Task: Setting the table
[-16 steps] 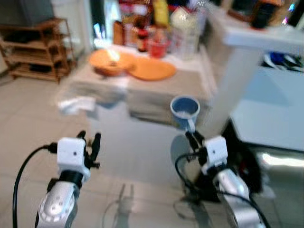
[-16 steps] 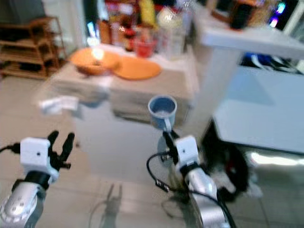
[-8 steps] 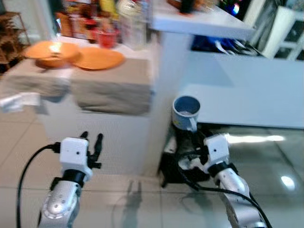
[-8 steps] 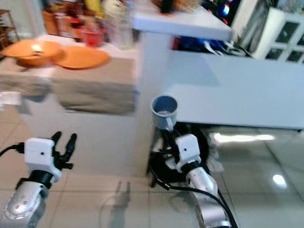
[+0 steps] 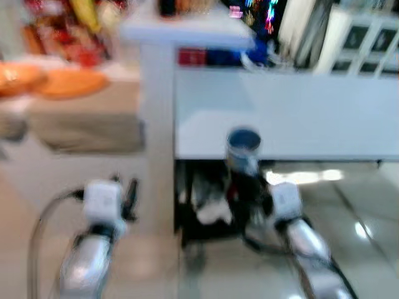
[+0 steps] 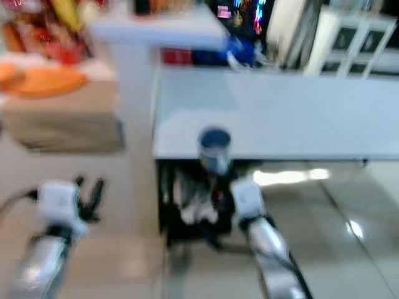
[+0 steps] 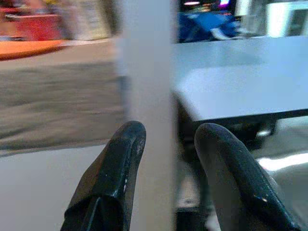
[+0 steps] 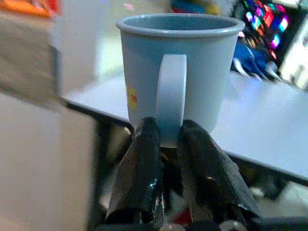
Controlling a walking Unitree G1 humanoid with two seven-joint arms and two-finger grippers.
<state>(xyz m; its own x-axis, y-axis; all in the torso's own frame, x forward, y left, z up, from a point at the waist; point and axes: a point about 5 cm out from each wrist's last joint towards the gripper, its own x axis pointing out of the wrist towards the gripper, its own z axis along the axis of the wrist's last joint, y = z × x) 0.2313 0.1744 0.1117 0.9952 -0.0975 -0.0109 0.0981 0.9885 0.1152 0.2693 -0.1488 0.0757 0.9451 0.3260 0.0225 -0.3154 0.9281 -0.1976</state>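
Note:
A light blue mug [image 8: 180, 72] stands upright in the air, held by its handle between the two black fingers [image 8: 144, 163] of my right gripper [image 5: 244, 177], which is shut on it. In the blurred eye views the mug [image 5: 242, 147] hangs just in front of the near edge of a long white table [image 5: 293, 112]. My left gripper [image 5: 129, 193] is at the left, open with nothing between its fingers [image 7: 120, 163], and faces a white post [image 7: 147, 96].
A white post with a shelf on top [image 5: 156, 93] stands left of the table. Further left, a cloth-covered counter [image 5: 87, 121] carries orange plates [image 5: 65, 81]. Dark clutter [image 5: 209, 208] lies under the table. The glossy tiled floor [image 5: 368, 218] spreads to the right.
The whole picture has slid left, so the camera has turned right: the white table now stands ahead and the orange plates sit at the left edge. The mug stays held.

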